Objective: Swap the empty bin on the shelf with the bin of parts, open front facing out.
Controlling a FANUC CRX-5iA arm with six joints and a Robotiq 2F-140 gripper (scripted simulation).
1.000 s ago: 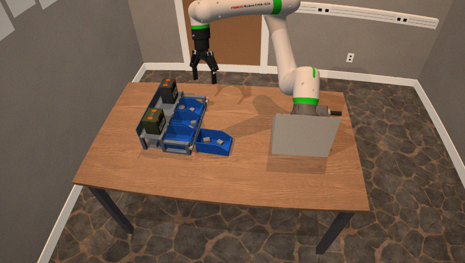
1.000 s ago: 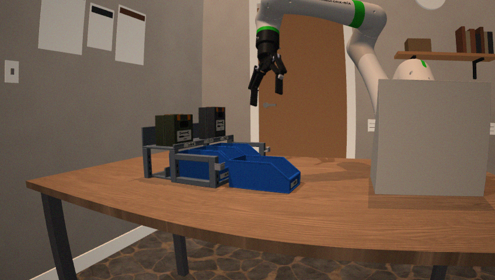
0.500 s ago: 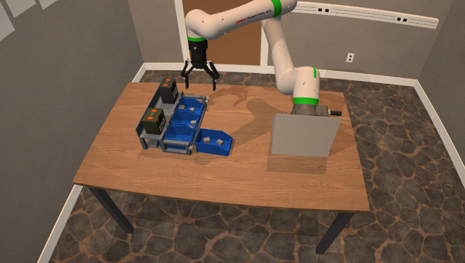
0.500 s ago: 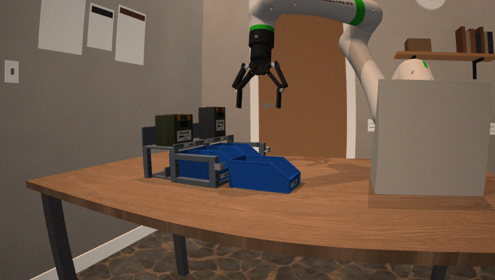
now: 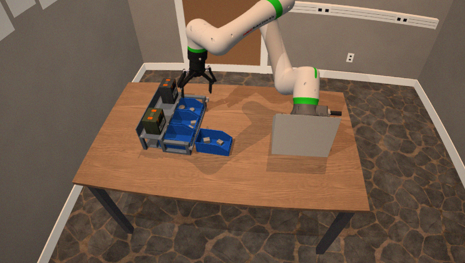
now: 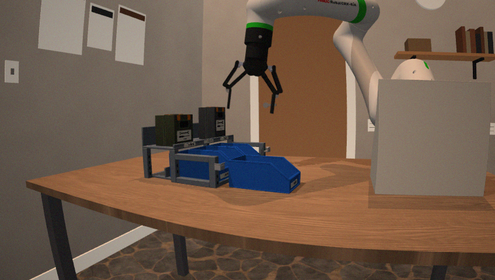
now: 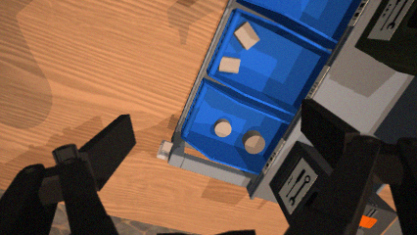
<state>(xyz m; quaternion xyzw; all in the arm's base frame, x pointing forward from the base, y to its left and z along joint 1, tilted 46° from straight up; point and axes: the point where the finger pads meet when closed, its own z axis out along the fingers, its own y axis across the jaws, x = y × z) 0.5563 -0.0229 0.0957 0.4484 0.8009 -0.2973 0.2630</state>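
My gripper (image 5: pixel 196 93) (image 6: pixel 250 110) (image 7: pixel 214 122) is open and empty, pointing down above the far end of the grey shelf (image 5: pixel 177 142) (image 6: pixel 196 157) (image 7: pixel 210 166). The empty blue bin (image 5: pixel 179 133) (image 6: pixel 192 170) (image 7: pixel 313 15) stands in the shelf's near slot, cut off in the wrist view. The middle bin (image 7: pixel 271 64) holds two blocks. The far bin (image 7: pixel 206 108) holds two round parts. The blue bin with parts (image 5: pixel 211 150) (image 6: pixel 260 173) stands upright on the table by the near end of the shelf's front, with two blocks inside.
On the upper board stand a green case (image 5: pixel 153 122) (image 6: pixel 166 130) near the empty bin and a dark grey case (image 5: pixel 168 92) (image 6: pixel 207 123) (image 7: pixel 295 181) at the far end, close to my fingers. A large pale block (image 5: pixel 303 135) (image 6: pixel 430 138) stands in front of the arm's base.
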